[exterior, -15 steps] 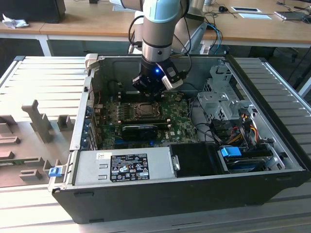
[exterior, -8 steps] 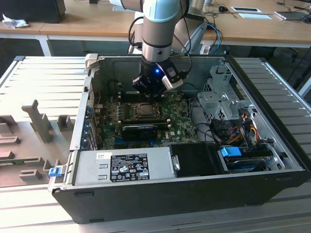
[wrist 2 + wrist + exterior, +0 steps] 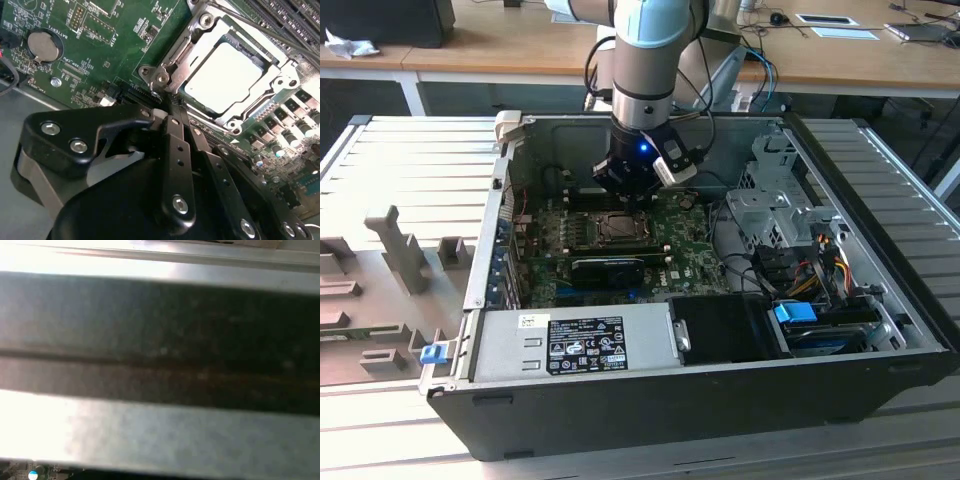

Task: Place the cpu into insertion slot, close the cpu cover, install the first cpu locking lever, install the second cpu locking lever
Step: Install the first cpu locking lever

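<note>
The cpu [image 3: 222,77] lies flat in the insertion slot [image 3: 588,230] on the green motherboard, its pale metal face showing. The cpu cover [image 3: 277,82] is folded down around it, framing the chip through its window. A thin locking lever rod [image 3: 260,31] runs along one side of the socket. My gripper [image 3: 169,107] is shut, with its black fingers [image 3: 175,150] pressed together. Its tips sit at the socket's hinged corner [image 3: 152,75]; whether they touch it I cannot tell. In the exterior view the gripper [image 3: 638,203] hangs just behind the cpu [image 3: 618,228].
The open computer case wall [image 3: 505,190] surrounds the board. A long black card [image 3: 610,268] lies in front of the socket. The drive cage [image 3: 765,205] and cable bundle [image 3: 800,275] crowd the exterior view's right. A coin battery [image 3: 44,46] sits nearby.
</note>
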`<state>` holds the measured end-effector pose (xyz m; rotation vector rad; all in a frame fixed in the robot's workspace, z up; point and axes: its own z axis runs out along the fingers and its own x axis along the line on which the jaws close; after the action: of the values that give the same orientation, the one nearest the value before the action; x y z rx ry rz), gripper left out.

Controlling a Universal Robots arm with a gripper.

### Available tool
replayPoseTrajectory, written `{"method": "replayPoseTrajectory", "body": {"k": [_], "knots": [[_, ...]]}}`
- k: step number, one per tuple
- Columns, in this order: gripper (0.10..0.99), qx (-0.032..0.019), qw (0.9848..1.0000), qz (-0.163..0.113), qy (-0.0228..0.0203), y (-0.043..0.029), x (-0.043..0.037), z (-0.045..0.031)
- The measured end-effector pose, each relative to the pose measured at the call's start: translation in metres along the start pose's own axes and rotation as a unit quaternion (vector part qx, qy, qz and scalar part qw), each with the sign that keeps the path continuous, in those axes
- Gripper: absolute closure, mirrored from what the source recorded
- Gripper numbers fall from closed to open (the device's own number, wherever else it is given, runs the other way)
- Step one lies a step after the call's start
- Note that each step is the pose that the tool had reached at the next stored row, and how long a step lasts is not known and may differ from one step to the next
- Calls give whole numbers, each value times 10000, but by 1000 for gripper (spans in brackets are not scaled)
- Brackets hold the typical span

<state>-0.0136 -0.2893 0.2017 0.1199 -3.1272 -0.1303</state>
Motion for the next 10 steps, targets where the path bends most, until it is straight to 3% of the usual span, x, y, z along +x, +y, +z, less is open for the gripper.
{"method": "replayPoseTrajectory", "body": {"k": [3,7,10], "knots": [[980,-12,10000,-1,-3,3,-1,-24],[980,-10,10000,-1,-1,16,0,-190],[980,-11,10000,-2,-2,9,0,-199]]}}
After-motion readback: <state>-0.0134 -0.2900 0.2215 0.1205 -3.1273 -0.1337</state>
